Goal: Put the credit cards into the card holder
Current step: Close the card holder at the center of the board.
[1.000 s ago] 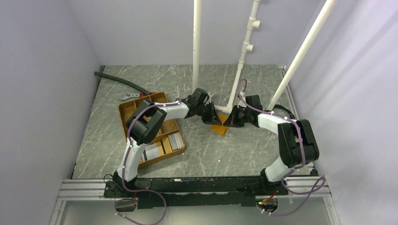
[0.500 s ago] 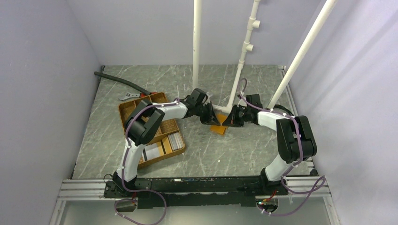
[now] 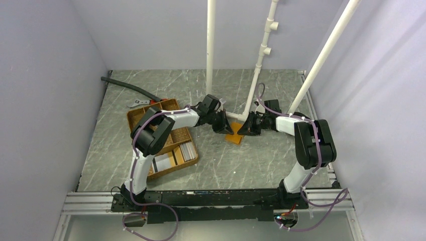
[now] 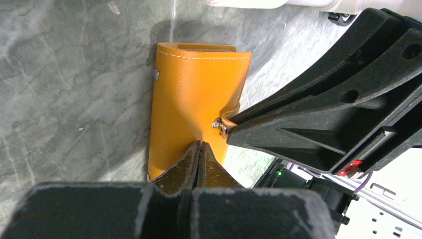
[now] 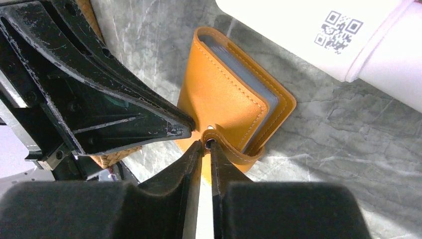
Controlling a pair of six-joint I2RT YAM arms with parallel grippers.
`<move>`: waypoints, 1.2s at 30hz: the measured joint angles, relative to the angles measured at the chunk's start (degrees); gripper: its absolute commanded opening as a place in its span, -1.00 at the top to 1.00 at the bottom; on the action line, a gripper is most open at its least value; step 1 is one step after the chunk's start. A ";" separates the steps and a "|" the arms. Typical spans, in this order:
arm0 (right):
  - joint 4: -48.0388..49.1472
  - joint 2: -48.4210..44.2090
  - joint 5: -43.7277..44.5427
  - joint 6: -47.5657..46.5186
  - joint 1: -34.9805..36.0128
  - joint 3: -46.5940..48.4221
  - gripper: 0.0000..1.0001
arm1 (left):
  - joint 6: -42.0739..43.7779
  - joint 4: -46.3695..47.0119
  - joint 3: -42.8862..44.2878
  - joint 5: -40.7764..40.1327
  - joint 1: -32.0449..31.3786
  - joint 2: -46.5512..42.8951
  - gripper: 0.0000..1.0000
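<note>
**Spotter:** Your left gripper (image 4: pixel 200 145) has its fingers pressed together on the cover of the card holder (image 4: pixel 199 84). The leather lies smooth under the tips.

**Operator:** And my right?

**Spotter:** Your right gripper (image 5: pixel 206 144) is nipped onto the snap tab (image 5: pixel 231 149), the strap that curls round the holder's open side. Your two sets of tips almost touch.

**Operator:** Where's the holder sitting?

**Spotter:** Flat on the marble table (image 3: pixel 261 160), just in front of the foot of the white pipe (image 5: pixel 318 35), between your wrists.

**Operator:** Why hold it from both sides?

**Spotter:** My guess is that you're pinning the cover with one gripper so the other can peel the tab back. A sleeve that light would likely slide if you pulled one-handed, and nothing goes in until it's open. Grey edges show between the covers, but I can't tell whether they're cards or inner sleeves.

**Operator:** And the cards?

**Spotter:** The credit cards (image 3: pixel 187 150) I can see lie in the woven tray (image 3: pixel 131 119), in its near right compartment, well apart from the holder on your left.

**Operator:** How are my arms set?

**Spotter:** Both reach forward and fold inward, with the forearms almost in one line across the table and the wrists tipped down to meet over the holder. Your left forearm passes above the tray's far corner.
</note>
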 measured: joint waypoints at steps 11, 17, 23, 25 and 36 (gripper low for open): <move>0.59 1.49 -2.64 3.39 -1.42 0.13 0.78 | 0.35 1.84 -0.90 0.79 0.15 -0.07 1.00; 1.36 1.70 -3.78 4.74 -2.32 -0.13 1.00 | 0.33 1.99 -0.94 0.83 0.15 -0.07 1.00; 1.92 1.73 -4.50 5.29 -3.23 -0.39 1.00 | 0.17 2.56 -1.18 0.96 0.15 -0.07 1.00; 1.79 1.73 -4.39 5.07 -3.23 -0.39 1.00 | 0.17 2.56 -1.18 0.96 0.15 -0.07 1.00; -4.74 1.62 1.22 2.21 -0.31 3.52 1.00 | 0.09 2.71 -1.25 1.01 0.15 -0.07 1.00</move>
